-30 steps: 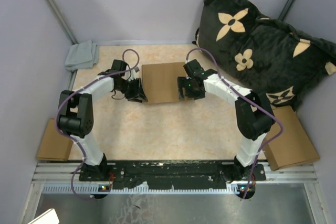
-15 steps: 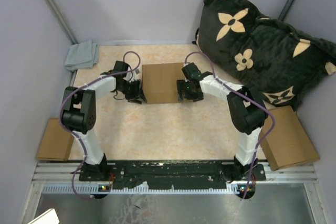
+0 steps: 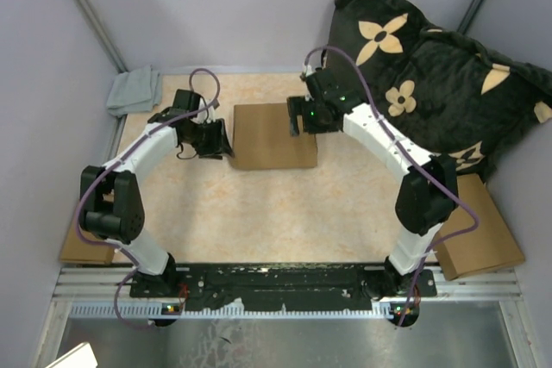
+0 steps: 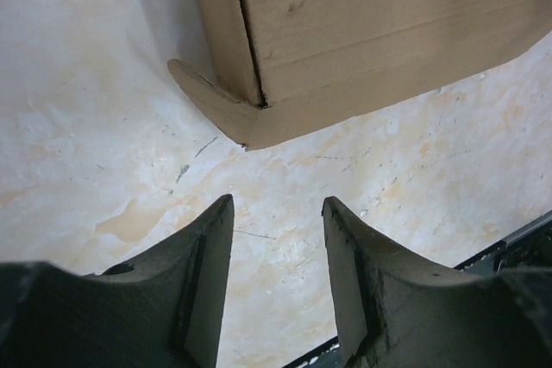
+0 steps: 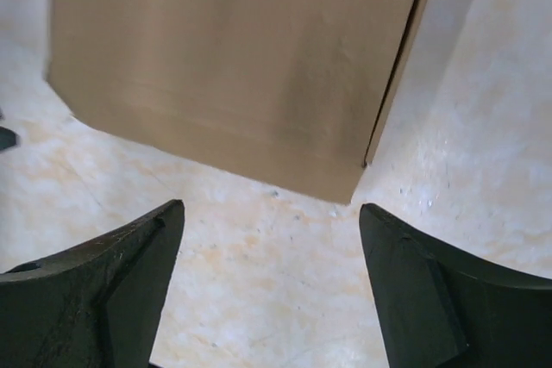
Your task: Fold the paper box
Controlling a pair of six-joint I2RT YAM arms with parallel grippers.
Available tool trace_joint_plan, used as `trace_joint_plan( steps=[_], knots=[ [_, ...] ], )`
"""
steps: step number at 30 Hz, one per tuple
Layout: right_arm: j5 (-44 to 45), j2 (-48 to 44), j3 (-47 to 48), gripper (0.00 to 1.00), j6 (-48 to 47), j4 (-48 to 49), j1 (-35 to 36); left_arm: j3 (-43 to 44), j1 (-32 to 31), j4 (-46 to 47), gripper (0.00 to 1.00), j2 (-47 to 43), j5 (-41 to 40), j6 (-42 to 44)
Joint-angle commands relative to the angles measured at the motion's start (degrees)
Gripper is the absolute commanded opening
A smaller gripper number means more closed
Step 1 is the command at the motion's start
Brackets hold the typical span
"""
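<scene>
The paper box [image 3: 274, 135] lies shut and flat on the table as a shallow brown mailer. My left gripper [image 3: 222, 140] is just off its left side, open and holding nothing. In the left wrist view the box corner [image 4: 362, 49] is ahead of my left gripper [image 4: 276, 204], apart from it, and a small rounded flap [image 4: 203, 88] sticks out at that corner. My right gripper [image 3: 296, 120] is over the box's far right part, wide open. In the right wrist view the box [image 5: 233, 58] fills the top, beyond my empty right gripper [image 5: 270, 206].
A black cushion with tan flowers [image 3: 431, 66] leans at the back right. A grey cloth [image 3: 135, 90] lies at the back left corner. Another brown box [image 3: 479, 230] sits off the table's right edge, and a smaller flat cardboard piece [image 3: 86, 234] off its left edge.
Both grippers have drawn away from the box's sides and opened wider. The left one moved left, the right one mostly upward. Most of the box's top now shows.
</scene>
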Motion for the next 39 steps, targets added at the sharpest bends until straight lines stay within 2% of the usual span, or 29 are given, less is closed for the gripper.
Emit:
trace_joint_plan(
  steps=[1, 5, 13, 19, 22, 23, 27, 31, 34, 39],
  knots=[
    [-0.45, 1.21, 8.44, 0.84, -2.87, -1.53, -0.59, -0.78, 0.07, 1.38, 0.54, -2.06, -2.56, 0.79],
    [-0.16, 4.81, 9.28, 0.85, -2.63, -2.00, -0.76, -0.80, 0.14, 4.96, 0.56, 0.31, -1.91, 0.89],
    [-6.64, -2.34, -11.40, 0.98, 2.03, 17.43, -3.85, -6.97, 0.16, 20.11, 0.65, -1.32, -3.01, -0.34],
    [-8.09, -4.86, -20.39, 0.99, 5.32, 25.72, -4.99, -8.79, 0.16, 25.25, 0.67, -0.18, -1.16, -3.97],
    [-12.37, -8.34, -28.69, 0.99, 9.40, 36.47, -6.40, -9.27, 0.32, 27.71, 0.68, -0.45, -1.18, -5.57],
    [-14.20, -8.98, -32.99, 0.99, 11.25, 43.05, -7.06, -9.67, 0.38, 29.55, 0.69, -0.83, -1.17, -6.22],
    [-19.71, -8.26, -42.04, 0.99, 16.83, 58.69, -8.49, -12.42, 0.43, 36.42, 0.69, -1.16, 1.23, -7.65],
    [-21.49, -5.94, -47.14, 0.98, 17.84, 69.27, -8.42, -13.15, 0.43, 37.19, 0.69, 0.38, 1.30, -7.25],
    [-21.96, -2.28, -50.33, 0.98, 17.79, 76.18, -8.49, -14.87, 0.38, 42.13, 0.69, 0.49, 2.18, -8.37],
    [-22.40, 1.00, -52.40, 0.94, 20.26, 84.61, -8.46, -12.08, 0.21, 38.97, 0.67, 1.87, 0.97, -9.63]
  ],
)
